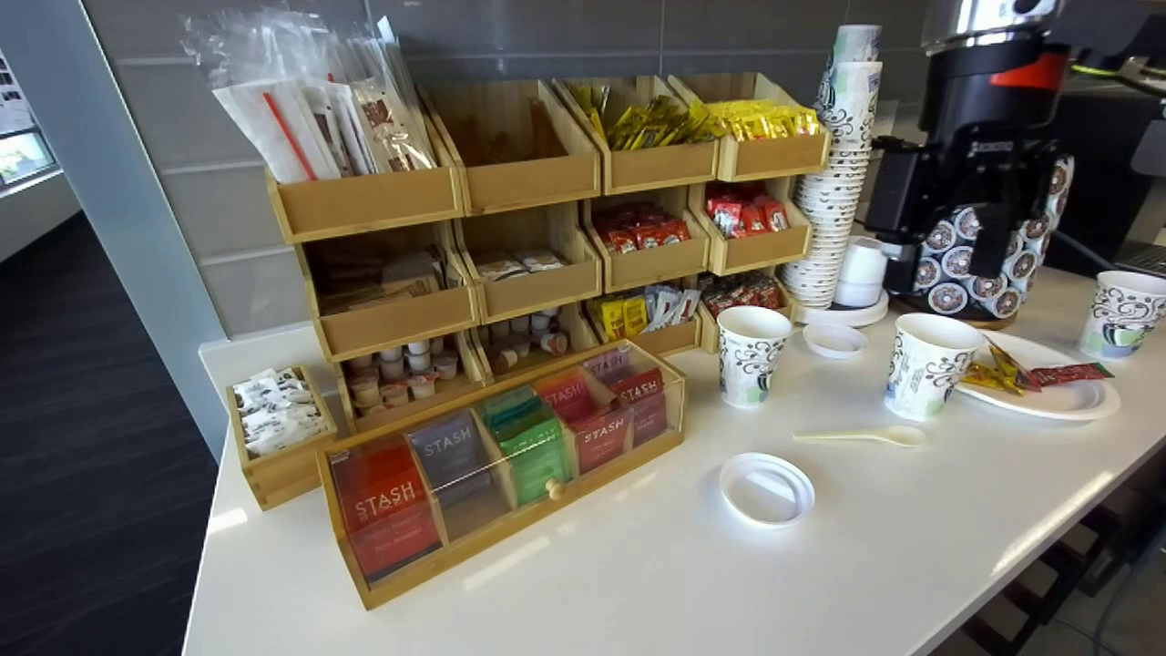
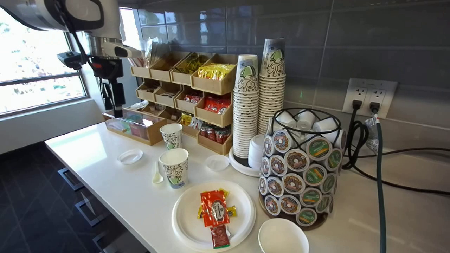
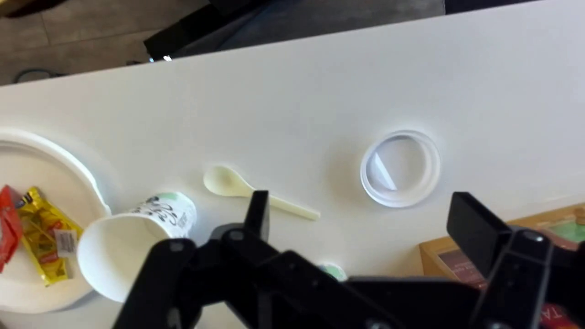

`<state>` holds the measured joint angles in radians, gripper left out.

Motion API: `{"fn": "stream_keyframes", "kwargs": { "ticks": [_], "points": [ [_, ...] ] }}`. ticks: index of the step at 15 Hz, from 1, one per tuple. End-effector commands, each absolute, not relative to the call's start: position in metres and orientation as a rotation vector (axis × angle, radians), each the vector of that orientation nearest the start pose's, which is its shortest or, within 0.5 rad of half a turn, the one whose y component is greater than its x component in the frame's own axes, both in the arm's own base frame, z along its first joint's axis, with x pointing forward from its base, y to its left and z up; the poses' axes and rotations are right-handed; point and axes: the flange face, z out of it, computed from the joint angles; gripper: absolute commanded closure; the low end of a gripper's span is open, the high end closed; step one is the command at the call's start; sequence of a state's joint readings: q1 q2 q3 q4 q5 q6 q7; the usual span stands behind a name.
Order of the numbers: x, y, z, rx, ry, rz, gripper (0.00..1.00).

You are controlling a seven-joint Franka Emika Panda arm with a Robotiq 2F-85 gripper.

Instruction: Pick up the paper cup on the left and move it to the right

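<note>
Jaws are spread and empty above the glossy white desk [image 1: 638, 583], so it is better to centre them over the tapered white-and-green paper cup [image 1: 751, 360], probably the left one meant, standing near the rectangular wooden tea box [image 1: 483, 531], and close softly.

Wrist view, all lower than the gripper [image 3: 359, 201] | white lid [image 3: 402, 169]: ahead of it | spoon [image 3: 225, 181]: partly hidden behind it | plate [image 3: 50, 173] with packets [image 3: 42, 240]: leftward | tea box [image 3: 433, 249]: rightward, partly hidden
</note>
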<state>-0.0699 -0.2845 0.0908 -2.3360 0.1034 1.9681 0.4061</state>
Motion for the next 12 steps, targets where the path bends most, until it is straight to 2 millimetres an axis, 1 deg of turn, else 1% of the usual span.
{"fn": "stream_keyframes", "kwargs": {
  "ticks": [1,6,9,10,11,12],
  "points": [
    [0.495,0.023,0.426,-3.056,0.590,0.106,0.00],
    [0.541,0.021,0.409,-3.171,0.489,0.005,0.00],
    [0.562,0.021,0.399,-3.166,0.494,-0.034,0.00],
    [0.567,0.021,0.396,-3.168,0.491,-0.057,0.00],
    [0.553,0.021,0.404,-3.150,0.509,-0.029,0.00],
    [0.558,0.021,0.401,-3.151,0.505,-0.039,0.00]
  ]
}}
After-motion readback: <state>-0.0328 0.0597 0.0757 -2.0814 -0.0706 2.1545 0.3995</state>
